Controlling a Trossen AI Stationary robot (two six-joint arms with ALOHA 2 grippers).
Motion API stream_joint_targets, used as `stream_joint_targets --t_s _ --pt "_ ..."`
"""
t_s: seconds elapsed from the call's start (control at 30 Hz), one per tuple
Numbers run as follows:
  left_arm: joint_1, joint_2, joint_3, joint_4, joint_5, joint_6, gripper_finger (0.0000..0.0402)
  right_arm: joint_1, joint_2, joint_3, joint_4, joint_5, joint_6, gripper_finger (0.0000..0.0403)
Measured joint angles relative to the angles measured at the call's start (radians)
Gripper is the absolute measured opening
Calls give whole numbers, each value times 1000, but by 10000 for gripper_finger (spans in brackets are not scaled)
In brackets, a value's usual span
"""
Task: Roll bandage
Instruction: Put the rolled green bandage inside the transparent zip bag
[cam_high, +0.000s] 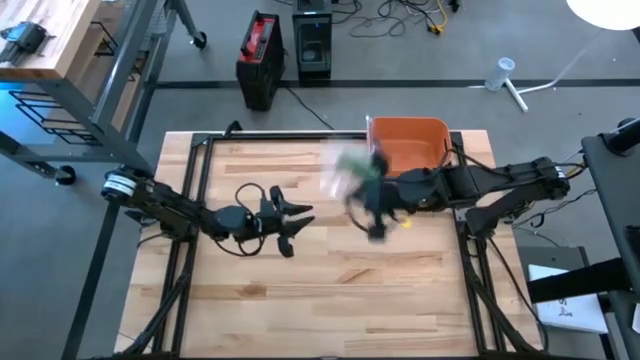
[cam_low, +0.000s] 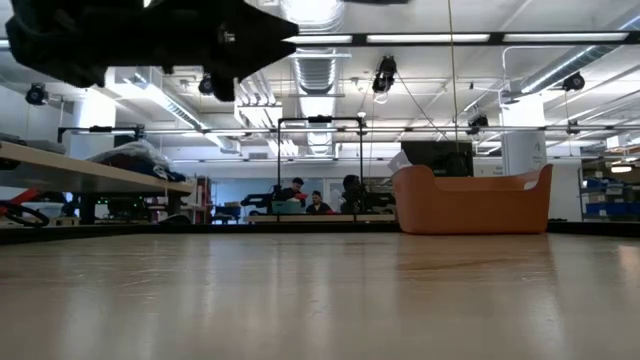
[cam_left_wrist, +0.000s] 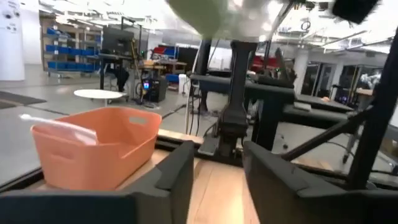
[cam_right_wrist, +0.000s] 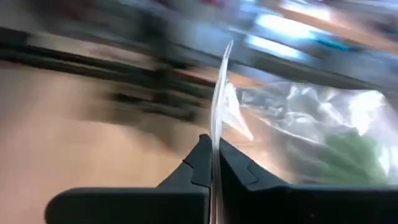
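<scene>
Hanging from the right end effector (cam_right_wrist: 214, 163), whose fingers were pinched shut on the top edge of a clear plastic bag (cam_right_wrist: 298, 124), was the task's item: a green bandage (cam_right_wrist: 351, 155) visible through the film. In the high view the bag (cam_high: 350, 170) showed as a blur in the air beside the orange bin (cam_high: 410, 145), above the middle of the bench (cam_high: 330, 280). Handling, as judged: light, soft and compressible; the film looked slick and crinkly, so a hold on the pinched seam seemed sound for carrying, while the roll itself (loose inside, apparently) would be better taken across its body once out of the bag. Nothing fragile was evident, though a loose tail could unwind if the roll were squeezed off-centre. Left end effector (cam_high: 290, 222): over the bench's left half, well apart from the bag, fingers parted to a middling gap and holding nothing; its wrist view looked past them toward the bin (cam_left_wrist: 93, 152) and the hanging bag (cam_left_wrist: 211, 15).
</scene>
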Motion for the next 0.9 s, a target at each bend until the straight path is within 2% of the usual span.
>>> stream_joint_targets --t_s 0.03,0.07,0.1,0.13,0.17,0.23,0.37,0.4,0.43,0.47,0.53,0.7,0.8,0.83,0.9 --pt "0 -9 -14 0 0 -3 136 -3 0 0 31 -149 -9 2" --pt "0 -16 -25 4 0 -9 143 -3 -1 0 55 -251 -18 2" --pt "0 -22 -35 4 1 -13 150 -3 -4 0 66 -292 -25 2" --pt "-2 -30 -46 3 3 -21 155 -4 -8 0 64 -278 -34 2" --pt "-3 -33 -53 4 2 -31 160 -6 -15 0 49 -220 -42 2" --pt "-4 -36 -62 8 3 -48 167 -13 -34 0 -10 -2 -44 2" --pt "-7 -37 -73 8 4 -79 171 -37 -45 0 -174 603 35 2" --pt "-10 -37 -75 7 4 -79 171 -41 -43 -1 -216 711 71 2" --pt "-12 -36 -75 4 4 -79 171 -42 -43 -2 -247 774 101 2" --pt "-13 -36 -76 4 4 -79 169 -41 -42 -1 -265 786 124 2" --pt "-13 -36 -75 8 4 -79 165 -40 -45 -1 -270 714 139 2" --pt "-13 -35 -71 5 4 -75 152 -41 -45 -1 -201 365 120 2" --pt "-13 -35 -70 5 4 -72 144 -41 -45 -1 -159 191 84 2" --pt "-13 -34 -70 6 4 -71 141 -40 -45 -1 -157 147 71 2" --pt "-13 -35 -70 6 4 -72 136 -42 -45 -1 -166 129 46 2"
